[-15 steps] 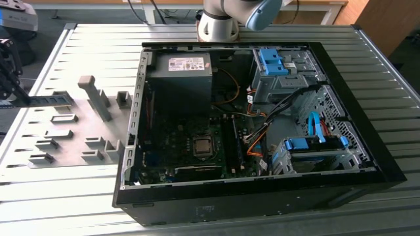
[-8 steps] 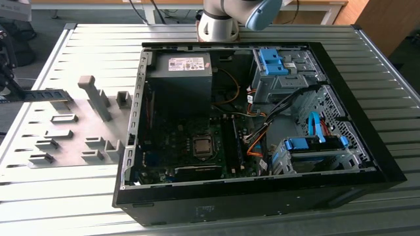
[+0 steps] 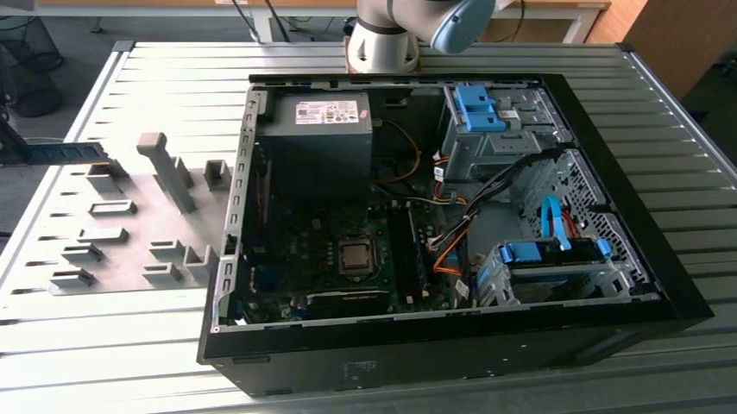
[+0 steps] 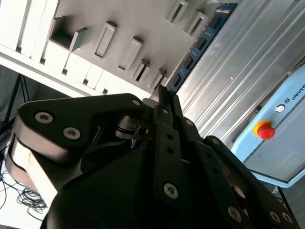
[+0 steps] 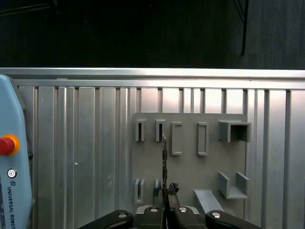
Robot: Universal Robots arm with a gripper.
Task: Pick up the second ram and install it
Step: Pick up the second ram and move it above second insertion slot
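Your gripper (image 4: 164, 102) has its fingers closed tight on one end of the second ram (image 4: 198, 43), so the blue-green stick juts straight out ahead of the fingertips, seen edge-on in the first wrist view, and appears raised above the grey holder plate (image 5: 190, 167). I judge the step in hand to be carrying it off that plate. Because the stick is pinched at one end only, most of its length reaches unsupported beyond the fingers, so move smoothly, avoid twisting the wrist, and treat the board as stiff but easy to lever out of the pads. Below the fingers stand the block-shaped holders (image 5: 176, 138), and in the exterior view a tall grey holder (image 3: 167, 168) rises beyond the stick's free end; pass above it. Further out past the tip sits the open computer case (image 3: 461, 358), where orange cables (image 3: 447, 250) run just beside the black memory slots (image 3: 403, 250). A teach pendant (image 5: 12, 200) lies off to one side of the fingers on the slatted table (image 5: 95, 143)
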